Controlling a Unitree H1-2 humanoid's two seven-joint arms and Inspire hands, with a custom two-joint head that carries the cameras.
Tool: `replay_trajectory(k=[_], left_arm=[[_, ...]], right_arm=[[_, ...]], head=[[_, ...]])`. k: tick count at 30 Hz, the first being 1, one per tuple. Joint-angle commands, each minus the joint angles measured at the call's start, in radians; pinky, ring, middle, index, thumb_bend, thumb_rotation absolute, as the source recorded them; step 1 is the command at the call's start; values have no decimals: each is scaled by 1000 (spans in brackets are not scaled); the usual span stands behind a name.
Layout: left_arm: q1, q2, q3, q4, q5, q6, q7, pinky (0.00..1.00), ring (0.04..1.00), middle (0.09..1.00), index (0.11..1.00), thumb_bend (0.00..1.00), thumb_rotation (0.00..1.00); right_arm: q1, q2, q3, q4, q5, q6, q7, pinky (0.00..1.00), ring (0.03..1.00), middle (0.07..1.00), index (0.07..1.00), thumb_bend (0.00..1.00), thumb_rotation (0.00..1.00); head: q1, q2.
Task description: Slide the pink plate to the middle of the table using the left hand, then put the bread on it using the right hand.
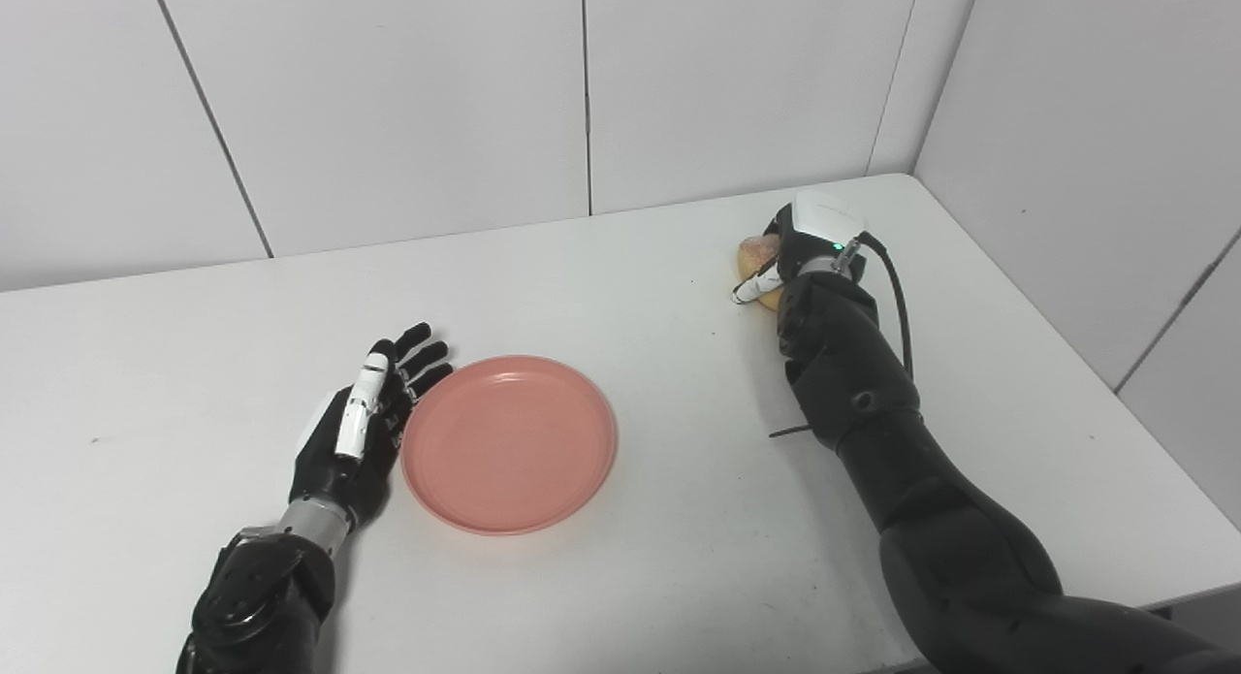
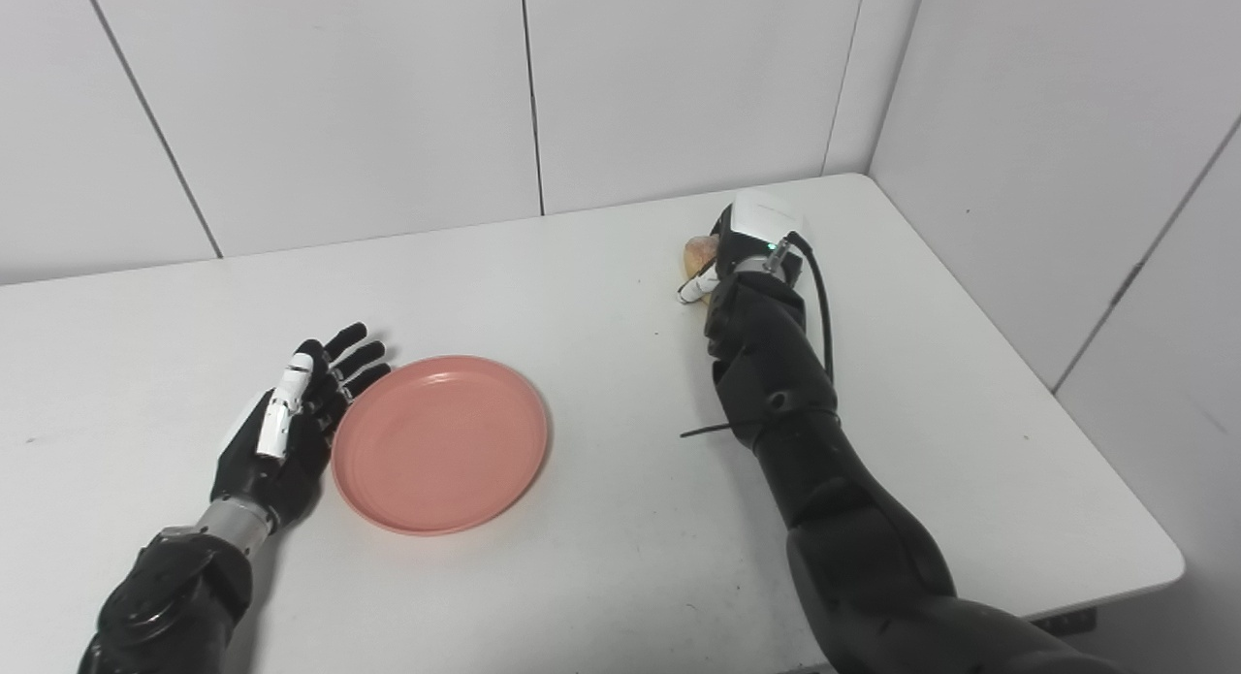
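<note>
Smooth white table (image 1: 679, 383) bears round glossy pink plate (image 1: 509, 443), empty.

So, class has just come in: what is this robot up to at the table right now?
A humanoid robot is working at a white table. Its left robot hand lies open, fingers spread, against the left edge of an empty pink plate near the table's middle. Its right robot hand is far off at the back right, closed around a piece of bread which sits at table level. The bread is not yet on the plate.
</note>
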Motion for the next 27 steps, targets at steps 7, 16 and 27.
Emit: replay_trajectory(k=[7,16,27], left_arm=[[9,2,-18,26,22,26,-3,868,881,885,870,318,1000],[7,-3,-23,31,28,24,4,872,886,888,873,316,1000],[7,-22,-34,37,49,2,14,873,884,885,871,309,1000]], right_arm=[[-38,-14,-14,-39,51,-4,-31,373,482,559,495,490,147],[-18,-6,-16,-197,107,-4,38,375,505,579,496,490,150],[17,23,59,-489,41,-4,204,252,338,436,490,490,149]], head=[[11,0],[33,-3],[84,1]])
